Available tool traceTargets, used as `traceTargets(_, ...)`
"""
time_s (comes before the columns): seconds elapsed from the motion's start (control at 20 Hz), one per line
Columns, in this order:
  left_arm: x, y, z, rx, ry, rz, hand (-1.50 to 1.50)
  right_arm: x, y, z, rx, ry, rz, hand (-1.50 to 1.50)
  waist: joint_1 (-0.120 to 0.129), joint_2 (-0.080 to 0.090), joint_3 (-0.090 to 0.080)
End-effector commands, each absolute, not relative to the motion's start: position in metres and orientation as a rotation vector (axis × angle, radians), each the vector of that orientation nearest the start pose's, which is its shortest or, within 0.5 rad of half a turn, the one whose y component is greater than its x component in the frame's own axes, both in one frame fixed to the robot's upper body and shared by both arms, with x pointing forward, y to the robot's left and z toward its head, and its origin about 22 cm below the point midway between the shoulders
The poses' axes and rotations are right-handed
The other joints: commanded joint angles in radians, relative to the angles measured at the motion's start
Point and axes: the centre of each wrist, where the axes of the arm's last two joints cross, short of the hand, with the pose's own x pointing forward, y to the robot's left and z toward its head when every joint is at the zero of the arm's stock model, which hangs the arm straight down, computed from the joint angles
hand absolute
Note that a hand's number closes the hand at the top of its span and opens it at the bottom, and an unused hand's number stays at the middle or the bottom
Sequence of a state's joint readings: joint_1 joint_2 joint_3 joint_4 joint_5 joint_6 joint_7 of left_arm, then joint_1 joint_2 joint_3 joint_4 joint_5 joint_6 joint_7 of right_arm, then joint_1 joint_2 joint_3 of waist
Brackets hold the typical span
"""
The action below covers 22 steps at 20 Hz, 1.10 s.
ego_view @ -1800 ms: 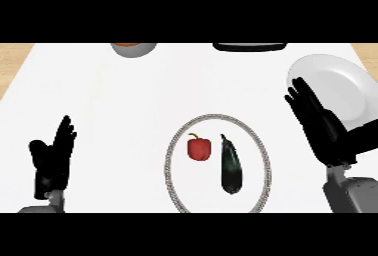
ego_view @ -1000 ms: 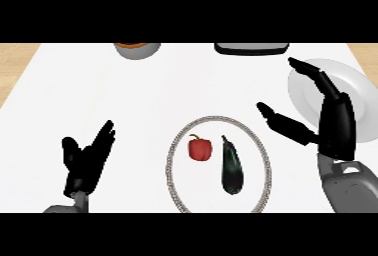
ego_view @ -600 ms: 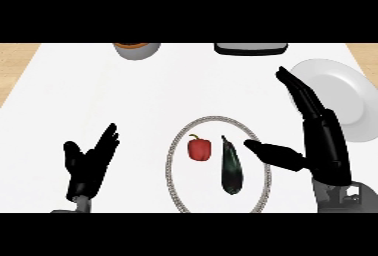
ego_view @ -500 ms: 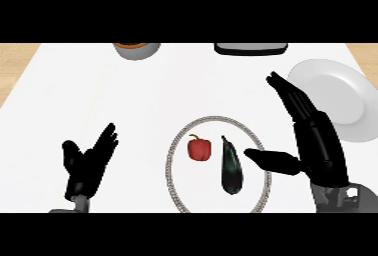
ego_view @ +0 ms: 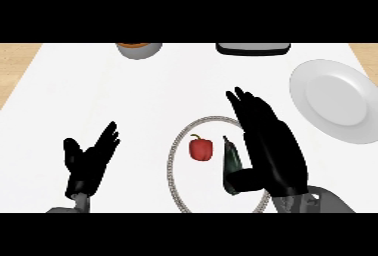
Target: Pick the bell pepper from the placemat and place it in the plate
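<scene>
Red bell pepper (ego_view: pixel 201 149) on placemat (ego_view: pixel 174 156) | just left of right robot hand (ego_view: pixel 269 150) | hand spread flat, grasping nothing

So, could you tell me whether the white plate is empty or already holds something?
Empty: the plate shows only bare white surface, and the bell pepper lies on the placemat.

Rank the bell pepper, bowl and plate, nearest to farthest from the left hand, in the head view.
1. bell pepper, on the placemat, right of the left hand.
2. bowl, at the top edge.
3. plate, far right.
</scene>
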State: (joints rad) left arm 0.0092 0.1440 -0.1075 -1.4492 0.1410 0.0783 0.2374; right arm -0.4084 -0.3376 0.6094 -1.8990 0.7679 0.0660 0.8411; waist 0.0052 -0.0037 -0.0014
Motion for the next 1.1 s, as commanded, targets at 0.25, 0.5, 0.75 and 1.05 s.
traceTargets(0.25, 0.226, 0.233, -0.025, 0.000, -1.175, -0.011, 0.00, 0.236, -0.046, 0.111, -0.918, -1.331, 1.060, -1.50, 0.002, 0.003, 0.001)
traceTargets(0.5, 0.234, 0.239, -0.021, 0.002, -1.191, -0.009, 0.00, 0.229, -0.036, 0.095, -0.888, -1.250, 1.068, -1.50, -0.001, 0.003, 0.001)
traceTargets(0.75, 0.247, 0.231, -0.027, 0.015, -1.191, -0.015, 0.00, 0.246, -0.034, 0.087, -0.850, -1.205, 1.085, -1.50, -0.001, 0.004, 0.001)
traceTargets(1.05, 0.238, 0.215, -0.027, -0.008, -1.173, -0.017, 0.00, 0.249, -0.021, 0.060, -0.877, -1.211, 1.087, -1.50, 0.002, 0.004, 0.001)
